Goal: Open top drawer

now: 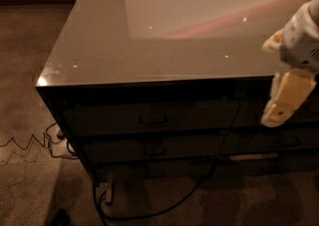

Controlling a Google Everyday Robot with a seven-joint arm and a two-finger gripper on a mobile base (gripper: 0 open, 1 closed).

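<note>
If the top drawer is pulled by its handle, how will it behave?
The top drawer looks rigid and wide, so probably rather heavy. Its small bar handle offers little grip and may slip. The hand hangs to its right.

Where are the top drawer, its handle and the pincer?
top drawer (pixel 99 119): camera view, left part of its flat front.
handle (pixel 153 119): camera view, middle of the bar, centred on that front.
pincer (pixel 285 98): camera view, cream body at right edge, right of the handle, not touching it.
</note>
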